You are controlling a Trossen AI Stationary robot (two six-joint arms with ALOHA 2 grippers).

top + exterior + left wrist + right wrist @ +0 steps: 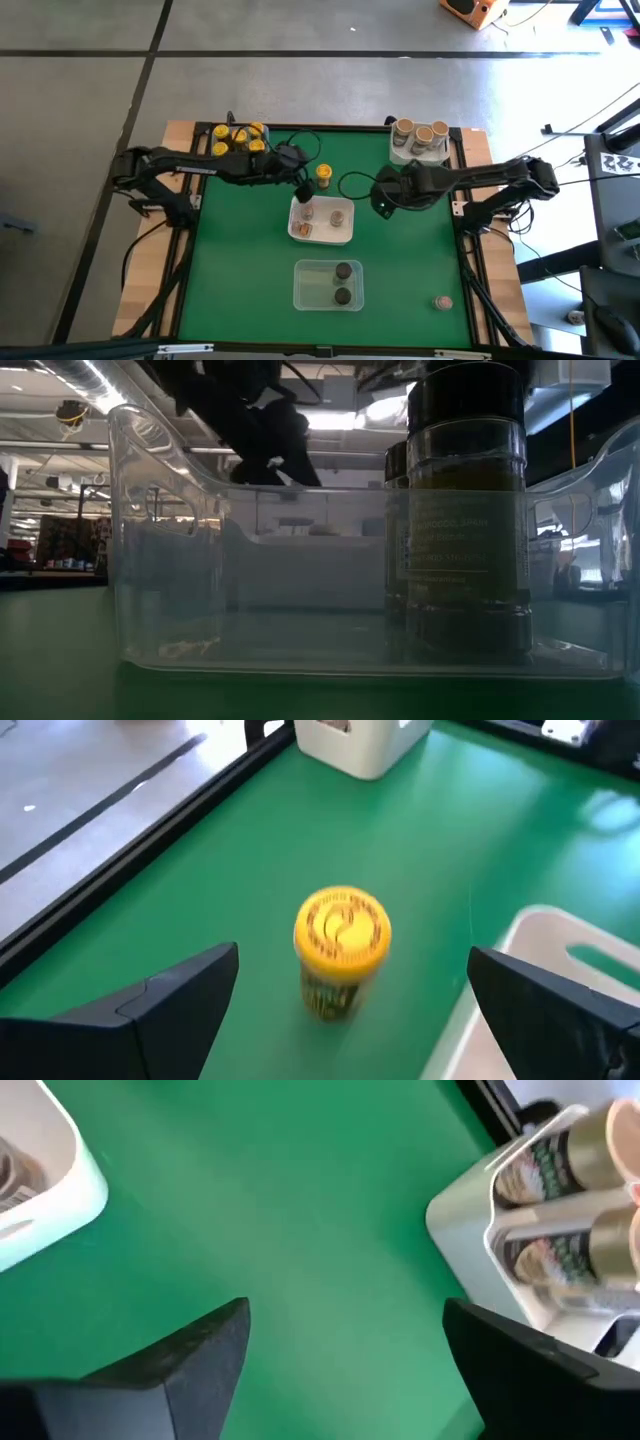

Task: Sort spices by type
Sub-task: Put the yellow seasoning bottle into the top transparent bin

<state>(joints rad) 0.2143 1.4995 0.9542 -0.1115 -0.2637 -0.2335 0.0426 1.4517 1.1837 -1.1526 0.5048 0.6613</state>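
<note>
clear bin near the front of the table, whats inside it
The clear bin holds two dark-lidded spice jars, standing upright at its right side; the rest looks empty. Their labels can't be read.

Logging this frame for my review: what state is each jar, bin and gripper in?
Lone yellow-lid jar: upright on the mat, ungripped.
Left gripper: jaws open, jar in front.
Right gripper: jaws open, empty, over bare mat.
Clear bin: holds two dark-lid jars.
White bin: holds grey-brown-lid jars.
Stray jar: on the mat, unsorted.
</note>
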